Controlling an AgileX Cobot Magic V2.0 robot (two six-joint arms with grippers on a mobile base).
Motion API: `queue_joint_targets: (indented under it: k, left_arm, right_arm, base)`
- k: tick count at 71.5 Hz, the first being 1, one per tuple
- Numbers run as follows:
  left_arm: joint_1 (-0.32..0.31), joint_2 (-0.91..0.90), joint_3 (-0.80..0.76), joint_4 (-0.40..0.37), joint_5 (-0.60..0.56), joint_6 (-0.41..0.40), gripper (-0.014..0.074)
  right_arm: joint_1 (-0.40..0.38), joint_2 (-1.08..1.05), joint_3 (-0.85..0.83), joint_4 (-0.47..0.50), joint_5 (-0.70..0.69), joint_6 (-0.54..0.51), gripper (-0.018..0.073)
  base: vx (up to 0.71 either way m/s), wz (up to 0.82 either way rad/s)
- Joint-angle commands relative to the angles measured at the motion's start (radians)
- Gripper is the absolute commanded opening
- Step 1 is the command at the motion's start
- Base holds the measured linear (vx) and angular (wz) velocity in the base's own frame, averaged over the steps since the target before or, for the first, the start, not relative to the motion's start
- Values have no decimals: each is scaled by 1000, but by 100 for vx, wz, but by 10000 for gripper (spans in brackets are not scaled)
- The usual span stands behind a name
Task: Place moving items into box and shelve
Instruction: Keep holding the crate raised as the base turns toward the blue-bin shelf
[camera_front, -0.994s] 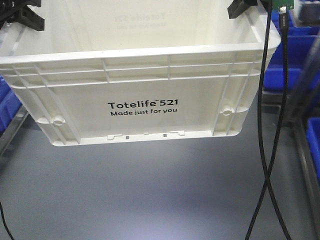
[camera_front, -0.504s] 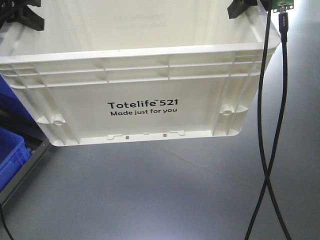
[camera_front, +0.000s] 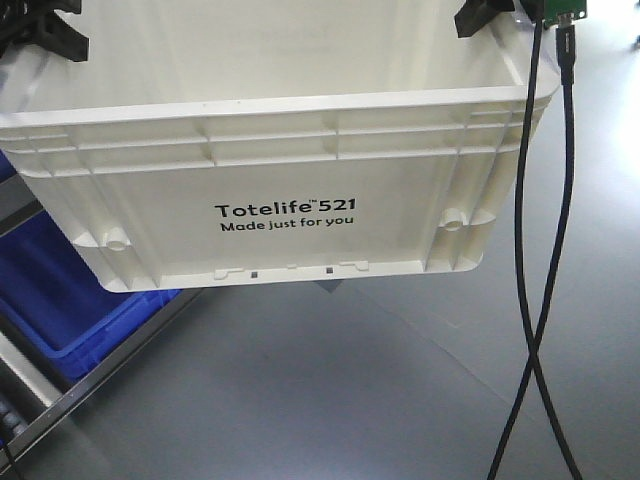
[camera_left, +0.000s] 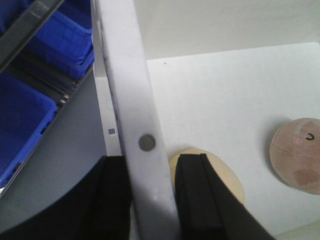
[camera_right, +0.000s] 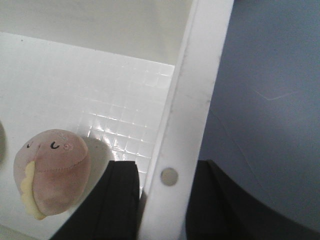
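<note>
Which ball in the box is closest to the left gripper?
The pale cream-yellow ball, peeking out beside the inner finger of the left gripper, which clamps the box rim. The pink-brown ball lies farther away across the box floor.

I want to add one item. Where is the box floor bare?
The box floor is bare between the cream ball and the pink ball, and toward the far wall. Crowded beside the left fingers.

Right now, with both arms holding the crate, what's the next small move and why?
Probably carry the white crate level toward the blue-bin rack: left end effector and right end effector clamp its rim, pink ball and cream ball inside.
</note>
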Motion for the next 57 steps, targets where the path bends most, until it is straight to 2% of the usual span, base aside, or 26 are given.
queue_joint_targets:
  k: [1, 24, 57]
  left_arm:
    - [-25, -51, -48, -209, -123, 9, -17]
    - [-25, -51, -48, -209, -123, 9, -17]
    - [-25, -51, -48, -209, -123, 9, -17]
  right_arm:
    - [25, -66, -44, 164, -76, -37, -11]
    - [25, -66, -44, 164, -78, -37, -11]
    - [25, -66, -44, 164, -76, -37, -11]
  base:
    - [9, 58]
    - [2, 49]
    - [-7, 35]
